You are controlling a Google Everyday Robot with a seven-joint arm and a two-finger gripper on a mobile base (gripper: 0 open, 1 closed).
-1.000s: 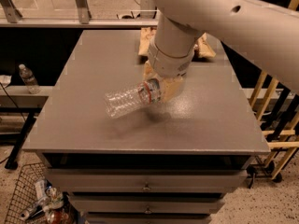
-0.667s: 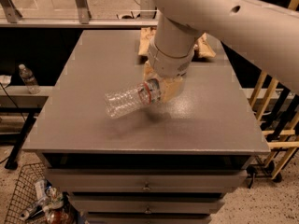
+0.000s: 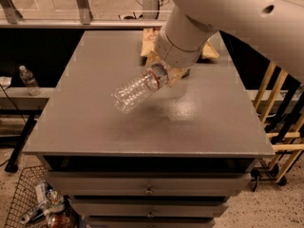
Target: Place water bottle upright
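The water bottle (image 3: 137, 89) is a clear ribbed plastic bottle with a red-blue-white label band near its neck. It hangs tilted above the grey table (image 3: 95, 122), base pointing down-left, with its shadow on the tabletop below. My gripper (image 3: 166, 74) is shut on the bottle's neck end, under the big white arm (image 3: 228, 18). The cap is hidden by the gripper.
A tan snack bag (image 3: 151, 42) lies on the table's far side behind the arm. A smaller clear bottle (image 3: 29, 80) stands on a low ledge at left. A wire basket (image 3: 28, 198) sits on the floor bottom left. A wooden frame (image 3: 280, 113) stands at right.
The gripper has lifted the water bottle up and slightly to the right; it now hangs higher above the tabletop, still tilted.
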